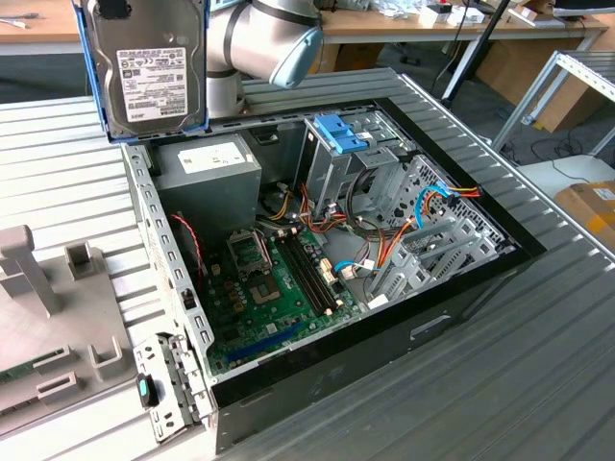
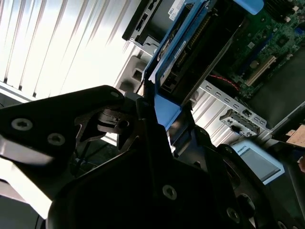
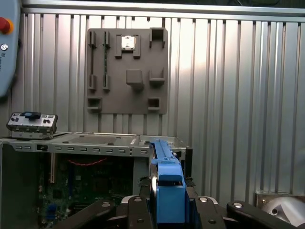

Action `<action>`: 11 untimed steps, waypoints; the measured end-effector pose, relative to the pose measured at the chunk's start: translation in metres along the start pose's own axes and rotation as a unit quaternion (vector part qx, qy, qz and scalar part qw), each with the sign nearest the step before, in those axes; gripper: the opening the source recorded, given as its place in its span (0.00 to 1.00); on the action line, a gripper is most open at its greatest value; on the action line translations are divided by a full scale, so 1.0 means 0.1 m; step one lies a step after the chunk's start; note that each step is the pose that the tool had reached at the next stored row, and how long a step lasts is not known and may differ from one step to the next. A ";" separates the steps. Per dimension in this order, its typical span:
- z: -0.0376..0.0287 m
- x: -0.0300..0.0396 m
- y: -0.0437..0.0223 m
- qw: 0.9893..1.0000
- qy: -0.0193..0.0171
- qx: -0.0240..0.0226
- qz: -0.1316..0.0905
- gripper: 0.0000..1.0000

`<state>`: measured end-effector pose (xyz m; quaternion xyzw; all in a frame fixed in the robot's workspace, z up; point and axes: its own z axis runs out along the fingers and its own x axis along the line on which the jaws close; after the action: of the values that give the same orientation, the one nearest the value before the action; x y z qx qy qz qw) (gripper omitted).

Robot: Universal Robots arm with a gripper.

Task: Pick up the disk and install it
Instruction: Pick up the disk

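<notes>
The disk (image 1: 149, 72) hangs upright in the air over the far corner of the open computer case (image 1: 452, 317), on the exterior view's left. Its white label faces the camera and blue rails run along its edges. In the first wrist view the disk (image 3: 166, 183) shows edge-on, and my gripper (image 3: 167, 212) is shut on its blue rail, one black finger on each side. The second wrist view shows the same grip (image 2: 164, 119) on the end of the disk (image 2: 190, 52). The metal drive cage with a blue latch (image 1: 338, 132) stands inside the case, to the right of the disk.
A grey power-supply box (image 1: 211, 163) lies just under the disk. The green motherboard (image 1: 269, 279) and bundles of cables (image 1: 423, 206) lie in the case. A grey fixture plate (image 1: 48, 317) lies on the ribbed metal table (image 1: 538, 384) at the exterior view's left.
</notes>
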<state>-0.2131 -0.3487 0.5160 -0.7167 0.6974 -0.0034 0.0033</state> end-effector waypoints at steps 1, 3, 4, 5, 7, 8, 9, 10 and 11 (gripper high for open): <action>0.001 0.000 -0.042 1.000 0.000 0.000 0.000 0.36; 0.001 0.002 -0.098 1.000 0.000 0.000 0.000 0.36; 0.001 0.002 -0.098 1.000 0.000 0.000 0.000 0.36; 0.001 0.002 -0.099 1.000 0.000 0.000 0.000 0.36; 0.002 0.002 -0.122 1.000 0.000 0.000 0.000 0.36; 0.001 0.003 -0.138 1.000 0.000 0.000 0.000 0.36; 0.002 0.004 -0.176 1.000 0.000 0.000 0.000 0.36; 0.002 0.005 -0.230 1.000 0.000 0.000 0.000 0.36; 0.003 0.007 -0.289 1.000 0.000 0.000 0.000 0.36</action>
<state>-0.1842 -0.3486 0.5160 -0.7167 0.6973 -0.0034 0.0033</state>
